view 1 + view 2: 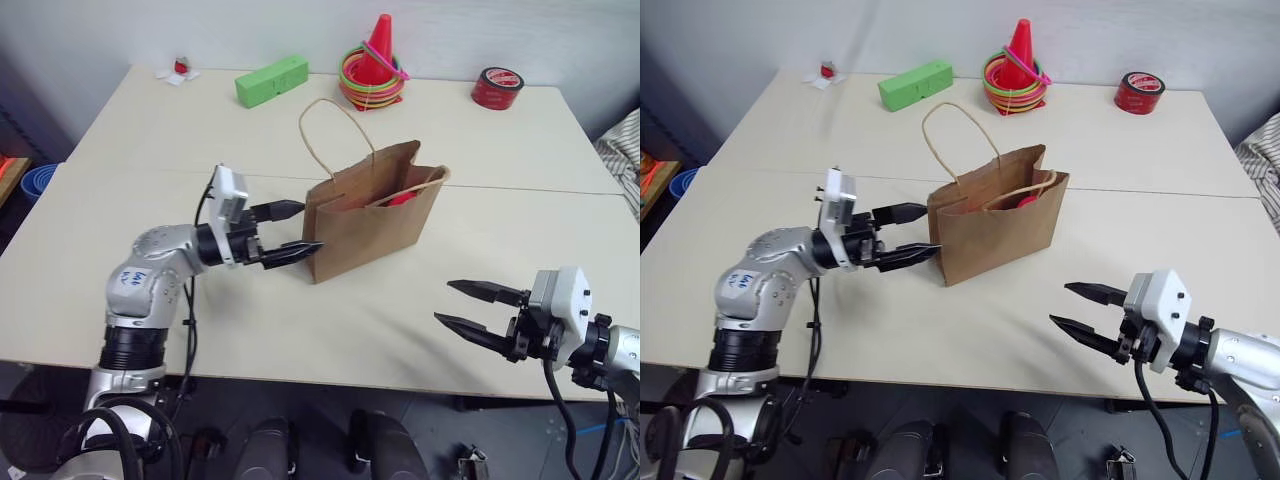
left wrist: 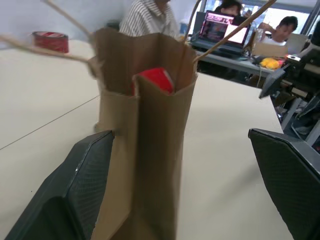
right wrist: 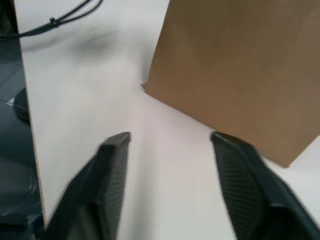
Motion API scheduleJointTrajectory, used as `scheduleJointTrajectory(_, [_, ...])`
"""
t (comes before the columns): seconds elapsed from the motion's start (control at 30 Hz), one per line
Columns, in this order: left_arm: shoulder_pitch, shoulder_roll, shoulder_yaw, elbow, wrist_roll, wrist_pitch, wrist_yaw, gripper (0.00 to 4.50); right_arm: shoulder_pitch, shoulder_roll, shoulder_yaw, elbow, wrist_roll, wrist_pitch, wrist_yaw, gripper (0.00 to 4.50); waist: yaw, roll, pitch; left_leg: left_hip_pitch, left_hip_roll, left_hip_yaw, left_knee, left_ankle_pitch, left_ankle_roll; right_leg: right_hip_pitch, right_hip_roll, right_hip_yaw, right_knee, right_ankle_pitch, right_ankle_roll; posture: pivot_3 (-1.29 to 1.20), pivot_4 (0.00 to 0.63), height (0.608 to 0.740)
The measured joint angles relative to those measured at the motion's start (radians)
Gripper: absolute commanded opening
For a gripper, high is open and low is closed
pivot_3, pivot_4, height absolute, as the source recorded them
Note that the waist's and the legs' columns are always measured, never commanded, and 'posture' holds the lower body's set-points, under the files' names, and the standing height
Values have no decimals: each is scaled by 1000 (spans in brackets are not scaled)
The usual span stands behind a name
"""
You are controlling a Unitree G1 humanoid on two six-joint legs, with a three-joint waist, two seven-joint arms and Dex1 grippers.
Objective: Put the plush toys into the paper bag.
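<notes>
A: Item one, the paper bag (image 1: 372,224)?

B: Brown kraft, standing upright near the middle of the table (image 1: 150,140), mouth open upward. Its long axis runs across the table, the right end angled slightly toward the far edge. One cord handle (image 1: 330,125) stands up in a tall loop; the other lies along the rim.

A: Contents?

B: A red plush toy (image 1: 402,198), seen just inside the mouth at the bag's right end. An orange one cannot be made out.

A: Left gripper (image 1: 298,230)?

B: Level, pointing at the bag's narrow left end, fingers spread wide. The tips sit right at that end, one at each side of it; contact cannot be confirmed.

A: Right gripper (image 1: 452,303)?

B: Over the near table edge, well apart from the bag, pointing left. Fingers parted with nothing between them.

A: The surface?

B: Two pale cream tabletops joined by a seam running left to right behind the bag.

A: Other stock, far side?

B: Green block (image 1: 271,80), red-orange cone (image 1: 379,52) ringed with coloured hoops, red tape roll (image 1: 497,88), a small red-and-white item (image 1: 179,70) at the far left corner.

A: Room?

B: Light wall behind. The left wrist view shows seated people at a desk with a laptop (image 2: 224,31).
</notes>
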Motion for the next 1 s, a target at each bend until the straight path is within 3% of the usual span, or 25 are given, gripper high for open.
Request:
scheduleJointTrajectory(0.07, [-2, -28, -25, 1, 21, -20, 35, 4500, 4, 38, -2, -2, -13, -39, -1, 731, 0, 0, 0, 1, 1, 0, 0, 0, -1, 0, 1, 0, 0, 0, 0, 0, 150, 740])
scheduleJointTrajectory(0.1, [-1, -41, -36, 2, 29, -28, 47, 4500, 6, 53, -4, -7, -11, -46, -8, 731, 1, 0, 0, 1, 1, 0, 0, 1, -1, 0, 1, 0, 1, 0, 0, 0, 150, 740])
scheduleJointTrajectory(0.17, [-2, -60, -71, 7, 53, -51, 64, 4314, 23, 64, -28, -39, 49, -1, -48, 1069, 4, 0, 0, 1, 1, 0, 0, 1, -1, 0, 0, 0, 1, 0, 0, 0, 150, 740])
scheduleJointTrajectory(0.23, [-6, -65, -89, 37, 81, -78, 81, 3909, 29, 64, -53, -74, 113, 43, -78, 1704, 4, 0, 0, 1, 1, 0, 0, 0, -1, 1, 0, 0, 0, 0, -1, 0, 150, 740])
scheduleJointTrajectory(0.5, [-122, -57, -112, 272, 101, -145, -40, 1328, 47, 65, -93, -124, 71, 8, -86, 4491, 7, 0, 0, 0, -1, 0, 0, 0, 0, 1, 0, -1, 0, 0, -1, 0, 150, 740])
scheduleJointTrajectory(0.63, [-196, -52, -121, 367, 87, -154, -189, 68, 68, 100, -173, -123, 67, -64, -55, 4500, 7, 0, 0, -1, -1, 0, 0, 0, 1, 0, 4, -3, -1, 0, -1, 0, 150, 740])
scheduleJointTrajectory(0.87, [-260, 38, -177, 482, 39, -190, -537, 22, 253, 103, -380, -133, 121, -98, 63, 4500, 4, 0, 0, 0, -1, 2, 0, 0, 1, 0, 6, -4, 0, 0, -1, 0, 150, 740])
scheduleJointTrajectory(1.0, [-305, 84, -240, 609, 31, -338, -538, 22, 367, 98, -506, -132, 143, -101, 167, 4500, 3, 0, 0, 3, -1, 1, 0, -1, 2, 2, 1, 1, -1, 0, -1, 0, 150, 740])
